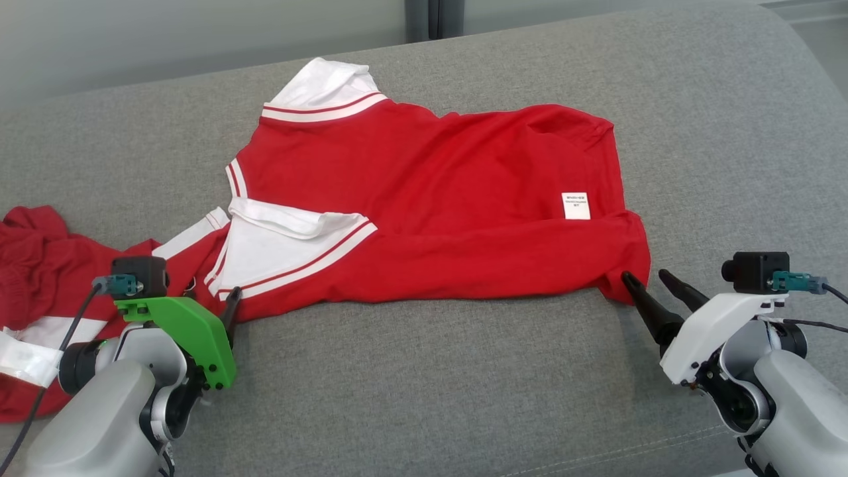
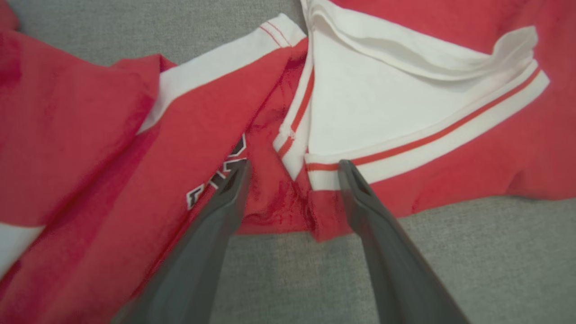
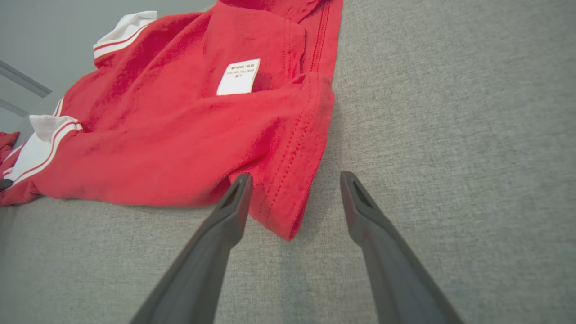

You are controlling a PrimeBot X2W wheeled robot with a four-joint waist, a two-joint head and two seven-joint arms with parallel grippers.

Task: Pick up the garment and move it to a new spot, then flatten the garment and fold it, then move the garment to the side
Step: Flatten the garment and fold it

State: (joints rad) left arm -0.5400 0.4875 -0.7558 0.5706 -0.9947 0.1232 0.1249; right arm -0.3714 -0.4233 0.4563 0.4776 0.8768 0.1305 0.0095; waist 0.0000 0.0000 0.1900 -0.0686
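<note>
The red garment [image 1: 430, 192] is laid across the frame's middle. The left gripper [image 2: 293, 164] and right gripper [image 3: 295, 177] are held open at its lower corners.

I see the shirt [image 1: 424, 199] lying spread out but rumpled, red, with white sleeves edged in red and white stripes, its lower half folded over itself. Its hem corner lies between the parted fingers of my right claw [image 1: 644, 274], and a white care label [image 1: 575, 205] sits just beyond. The near white sleeve [image 2: 382, 112] lies straight ahead of my left claw [image 2: 293, 164].
</note>
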